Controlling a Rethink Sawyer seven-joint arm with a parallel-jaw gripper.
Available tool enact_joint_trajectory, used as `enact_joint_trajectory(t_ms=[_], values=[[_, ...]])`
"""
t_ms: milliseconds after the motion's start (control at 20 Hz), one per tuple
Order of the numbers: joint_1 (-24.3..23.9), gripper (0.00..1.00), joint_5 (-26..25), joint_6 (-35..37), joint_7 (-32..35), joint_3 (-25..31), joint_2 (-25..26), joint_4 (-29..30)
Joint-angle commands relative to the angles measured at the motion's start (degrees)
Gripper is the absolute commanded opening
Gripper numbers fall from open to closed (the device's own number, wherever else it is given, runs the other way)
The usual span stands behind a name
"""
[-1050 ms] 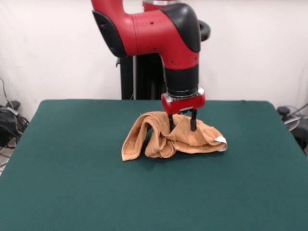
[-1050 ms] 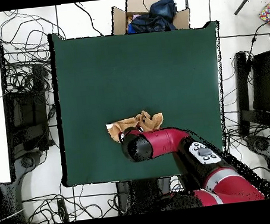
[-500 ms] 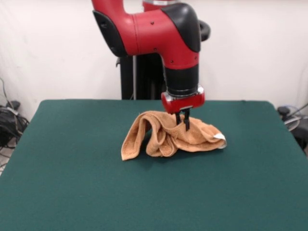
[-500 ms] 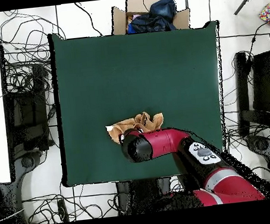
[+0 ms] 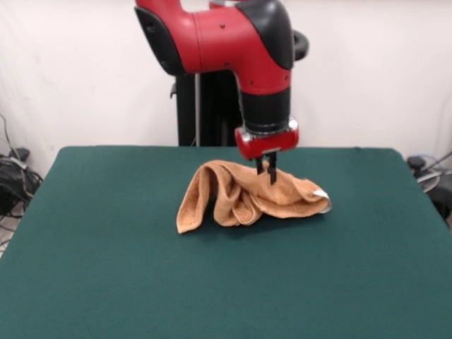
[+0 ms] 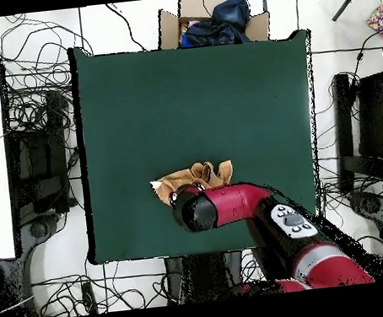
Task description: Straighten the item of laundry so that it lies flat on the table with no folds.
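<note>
None done: the towel (image 5: 244, 198) lies bunched in humps and folds at mid-table, slightly toward the far side.
Near ground: bare green table (image 5: 212, 289), ample room to spread.
Towel: white tag (image 5: 321, 193) at its right end.
Gripper (image 5: 268, 169): fingers together, pinching a raised fold on top of the towel.
Remaining: every fold to open.
Obstacles: none on the table.
Far: white wall (image 5: 78, 70); off-table cables (image 6: 32, 106), cardboard box (image 6: 214, 20).

Orange-tan towel (image 5: 244, 196) — crumpled (white tag showing) — on table (image 5: 106, 268).
</note>
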Motion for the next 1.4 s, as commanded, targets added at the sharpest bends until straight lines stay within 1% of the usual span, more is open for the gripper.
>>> enact_joint_trajectory(t_ms=[50,300,450,650,850,1150,1300,1400], values=[[-5.2,0.0,5.8,14.5,-0.9,8.0,-11.2,6.9],[-11.4,0.0,11.8,22.4,-5.6,15.2,-20.9,10.0],[-13.4,0.0,13.8,26.9,-7.8,17.5,-24.9,9.3],[-15.7,0.0,14.9,30.7,-9.8,19.9,-27.5,7.0],[-16.4,0.0,14.6,34.0,-10.3,21.5,-28.6,3.3],[-18.9,0.0,17.5,43.6,-14.1,25.5,-31.7,-3.1],[-21.0,0.0,19.6,43.4,-15.6,28.4,-33.3,-4.7],[-21.7,0.0,20.5,42.1,-14.5,29.3,-33.7,-5.6]])
